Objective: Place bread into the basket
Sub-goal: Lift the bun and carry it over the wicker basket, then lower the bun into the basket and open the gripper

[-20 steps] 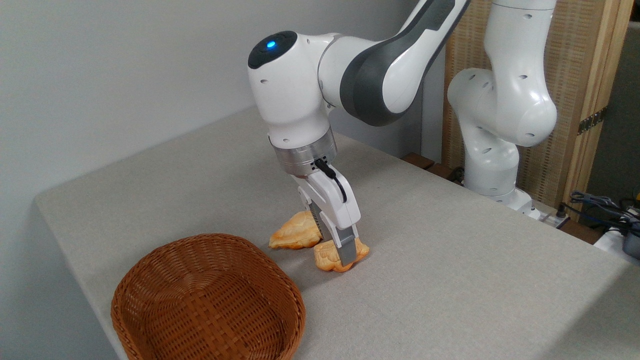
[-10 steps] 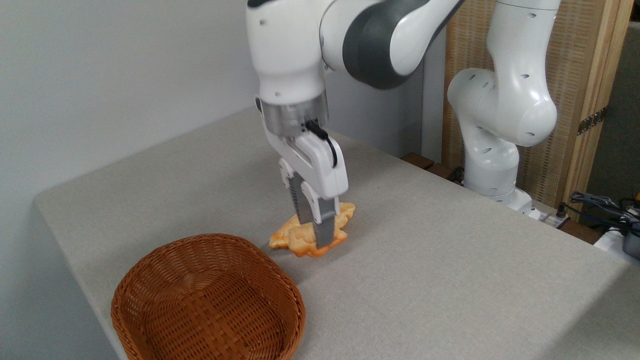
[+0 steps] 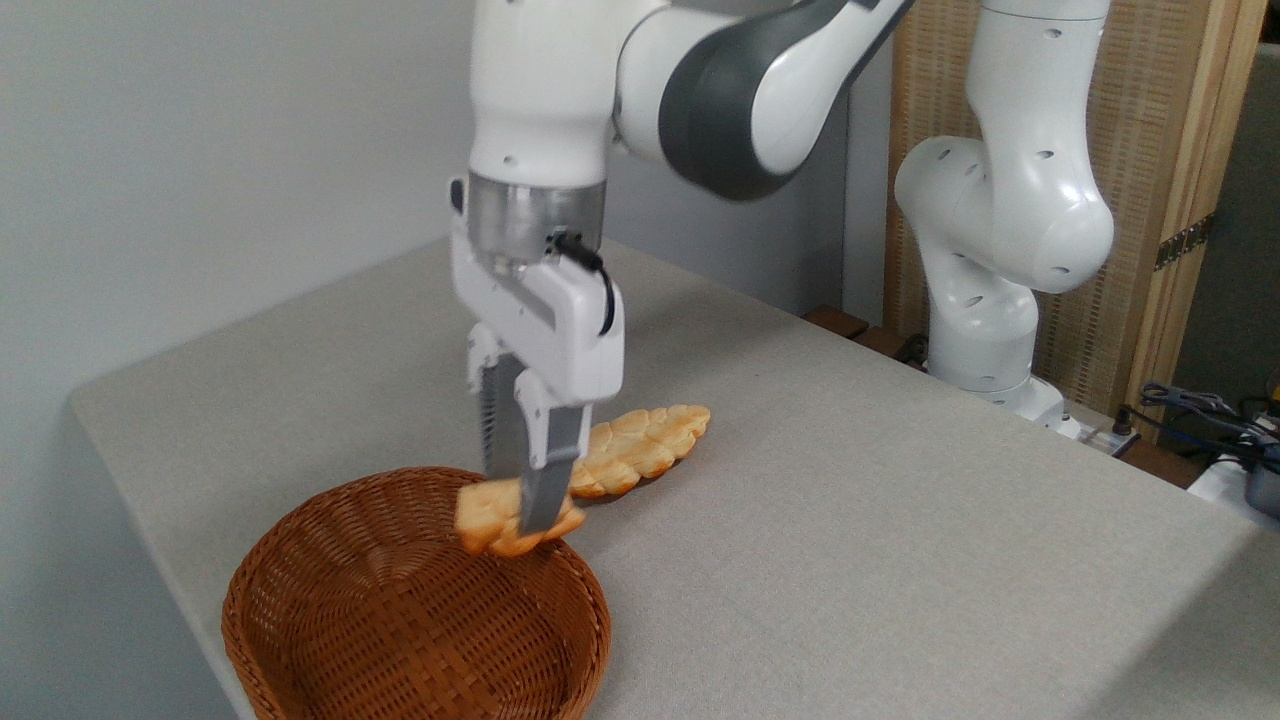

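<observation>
Now tool (image 3: 520, 500) clamps bread (image 3: 495, 520).

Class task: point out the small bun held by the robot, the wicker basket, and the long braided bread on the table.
bun (image 3: 487, 520): fixed camera view, on its left lobed edge beside the tool.
wicker basket (image 3: 300, 560): fixed camera view, on its left inner wall.
braided bread (image 3: 650, 440): fixed camera view, on its bumpy top.

This looks like a robotics lab or test room. A white robot arm (image 3: 1000, 200) is bolted at the far edge of a plain grey cloth-covered table (image 3: 900, 560) in front of a bare grey wall (image 3: 200, 150). At the right of the frame stand a woven wooden-framed screen (image 3: 1150, 150) and a tangle of cables (image 3: 1210, 410).
</observation>
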`<state>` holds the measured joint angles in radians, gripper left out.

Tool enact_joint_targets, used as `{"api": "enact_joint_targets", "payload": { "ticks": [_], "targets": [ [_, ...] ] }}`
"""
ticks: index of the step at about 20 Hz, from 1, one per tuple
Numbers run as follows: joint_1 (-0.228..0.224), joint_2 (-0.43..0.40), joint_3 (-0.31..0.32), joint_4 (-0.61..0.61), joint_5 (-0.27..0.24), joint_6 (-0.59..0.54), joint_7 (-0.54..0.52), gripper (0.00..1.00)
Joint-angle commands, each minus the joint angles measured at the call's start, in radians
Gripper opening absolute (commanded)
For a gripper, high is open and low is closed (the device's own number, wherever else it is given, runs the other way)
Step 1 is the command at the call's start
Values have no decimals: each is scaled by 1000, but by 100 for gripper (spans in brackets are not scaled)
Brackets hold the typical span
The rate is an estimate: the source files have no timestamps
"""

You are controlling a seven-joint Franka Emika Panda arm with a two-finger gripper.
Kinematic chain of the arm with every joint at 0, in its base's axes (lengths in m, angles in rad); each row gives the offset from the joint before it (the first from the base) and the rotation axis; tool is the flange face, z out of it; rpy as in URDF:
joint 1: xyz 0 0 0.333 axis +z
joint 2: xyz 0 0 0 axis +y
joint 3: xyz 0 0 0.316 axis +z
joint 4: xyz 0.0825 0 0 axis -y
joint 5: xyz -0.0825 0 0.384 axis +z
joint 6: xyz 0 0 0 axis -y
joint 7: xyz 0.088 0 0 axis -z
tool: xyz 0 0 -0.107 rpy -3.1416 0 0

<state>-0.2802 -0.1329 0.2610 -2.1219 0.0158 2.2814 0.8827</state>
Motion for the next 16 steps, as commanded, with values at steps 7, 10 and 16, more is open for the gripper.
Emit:
{"api": "enact_joint_targets", "payload": {
  "ticks": [7, 10, 16],
  "targets": [
    [-7, 130, 1, 20, -80, 171, -82, 98],
    [-7, 134, 0, 22, -80, 173, -82, 100],
    [-7, 131, -2, 22, -82, 173, -84, 100]
  ]
}}
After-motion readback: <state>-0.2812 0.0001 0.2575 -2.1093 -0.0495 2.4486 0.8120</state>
